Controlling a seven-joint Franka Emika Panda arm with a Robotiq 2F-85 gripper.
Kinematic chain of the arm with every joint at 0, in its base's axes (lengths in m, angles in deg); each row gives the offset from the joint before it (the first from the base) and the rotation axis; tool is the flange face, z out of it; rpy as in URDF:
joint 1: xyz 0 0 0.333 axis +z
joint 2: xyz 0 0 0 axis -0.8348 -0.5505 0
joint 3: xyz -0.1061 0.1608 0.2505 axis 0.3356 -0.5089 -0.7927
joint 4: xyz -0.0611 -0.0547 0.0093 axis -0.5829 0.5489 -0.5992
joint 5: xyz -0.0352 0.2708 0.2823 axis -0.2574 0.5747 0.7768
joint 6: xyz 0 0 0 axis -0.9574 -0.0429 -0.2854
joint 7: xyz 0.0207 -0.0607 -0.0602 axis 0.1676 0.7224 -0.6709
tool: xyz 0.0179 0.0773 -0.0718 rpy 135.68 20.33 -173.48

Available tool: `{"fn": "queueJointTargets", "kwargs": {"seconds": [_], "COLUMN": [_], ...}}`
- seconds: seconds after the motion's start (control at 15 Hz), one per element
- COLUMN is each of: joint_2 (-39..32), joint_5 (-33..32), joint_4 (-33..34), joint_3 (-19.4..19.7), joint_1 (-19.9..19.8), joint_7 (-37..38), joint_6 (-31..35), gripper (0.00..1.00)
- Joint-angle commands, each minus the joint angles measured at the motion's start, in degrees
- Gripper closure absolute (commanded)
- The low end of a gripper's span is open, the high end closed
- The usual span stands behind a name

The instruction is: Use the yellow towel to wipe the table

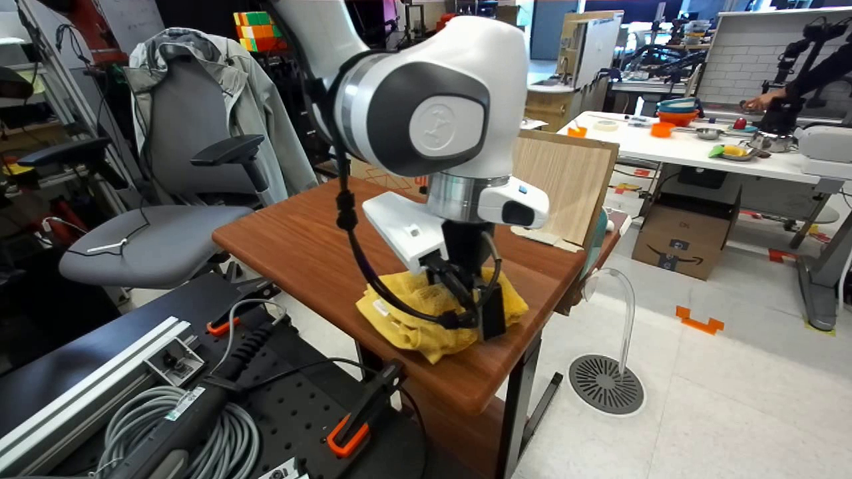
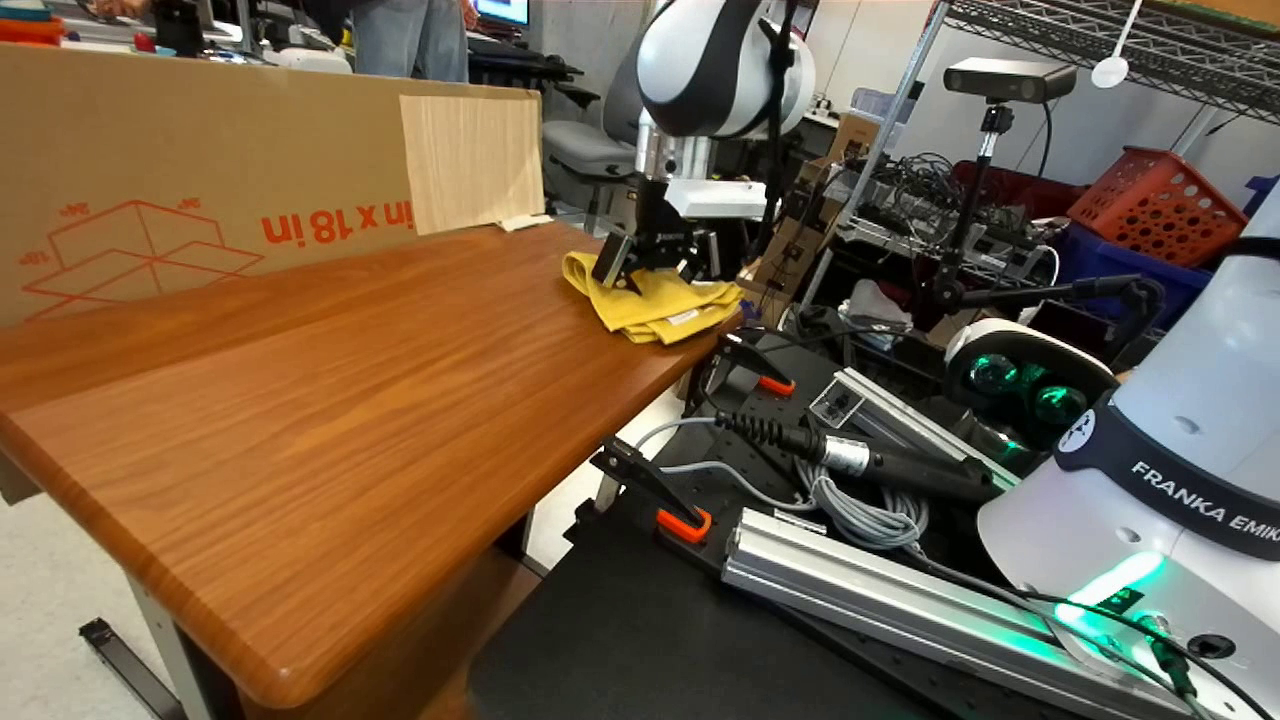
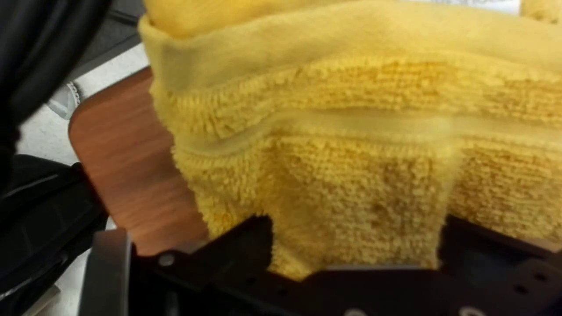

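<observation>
The yellow towel [image 1: 419, 336] lies folded and bunched near a corner of the brown wooden table [image 1: 313, 226]. It also shows in an exterior view [image 2: 655, 305] with a white label on its side, and it fills most of the wrist view [image 3: 333, 87]. My gripper [image 2: 658, 268] points down at the towel, with its fingers at the cloth. In the wrist view my gripper [image 3: 355, 217] has its two fingers wide apart, with towel cloth bulging between them. The fingertips' lower ends are hidden by the cloth. In an exterior view the arm hides part of the towel.
A cardboard sheet [image 2: 220, 150] with a wood-patterned panel [image 2: 475, 165] stands along the table's far side. Black clamps with orange ends [image 2: 685, 525] sit at the edge of the black mounting board [image 2: 600, 620]. A grey office chair [image 1: 166, 233] stands beside the table.
</observation>
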Motion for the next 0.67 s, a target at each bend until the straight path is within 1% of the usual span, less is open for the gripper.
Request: {"fn": "queueJointTargets", "kwargs": {"seconds": [0.0,0.2,0.27,0.4,0.6], "joint_2": [-0.4,-4.2,-6.6,-9.7,-14.7], "joint_5": [-5.7,-3.4,-2.4,-1.2,-0.5], "joint_4": [-4.1,3.5,7.7,14.2,23.7], "joint_3": [-0.3,-2.9,-3.4,-3.4,-1.9], "joint_1": [7.5,11.6,12.8,14.6,16.5], "joint_7": [3.7,8.9,11.6,16.5,24.0], "joint_6": [1.5,-1.6,-2.7,-4.9,-8.6], "gripper": [0.0,0.0,0.0,0.0,0.0]}}
